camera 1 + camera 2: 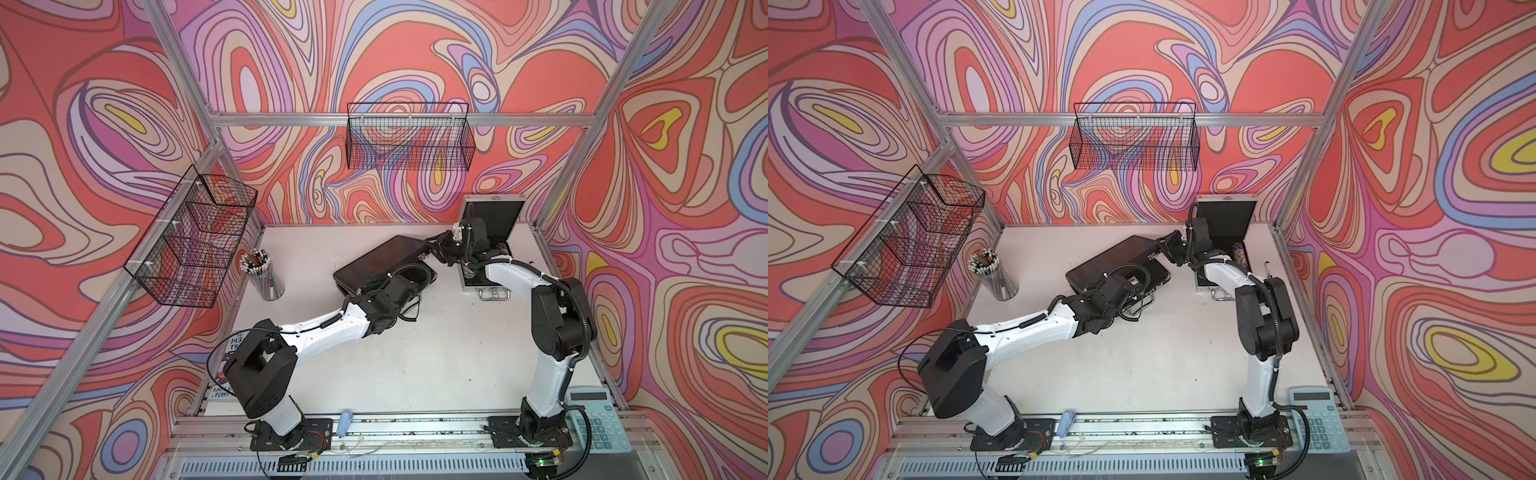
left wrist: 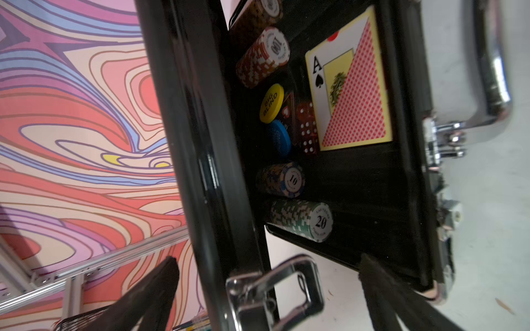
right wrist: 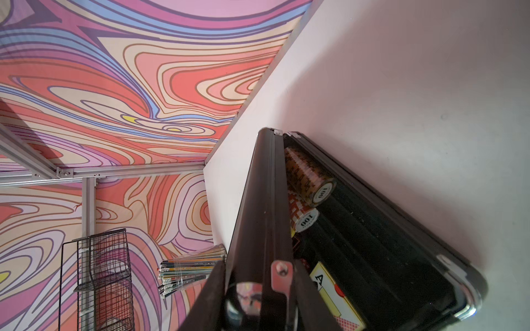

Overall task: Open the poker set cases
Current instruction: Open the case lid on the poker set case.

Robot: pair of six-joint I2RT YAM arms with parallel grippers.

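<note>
Left gripper (image 2: 268, 258): spread wide, astride the raised lid's latch edge.
Right gripper (image 3: 258, 265): seemingly clamped on the lid corner of the black case (image 1: 382, 253).
Cases: two; black case mid-table, half-open; silver case (image 1: 494, 216) back right, lid upright.
Chip rolls (image 2: 298, 220): four, topmost cut off.
Dice (image 2: 308, 129): red, count unclear.
Book (image 1: 239, 345): mostly hidden under the left arm.

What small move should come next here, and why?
Probably the right gripper should swing the wide black case's lid further up and back: it clamps the lid's edge, the lid stands only half raised, and the small silver aluminium case already stands open.
</note>
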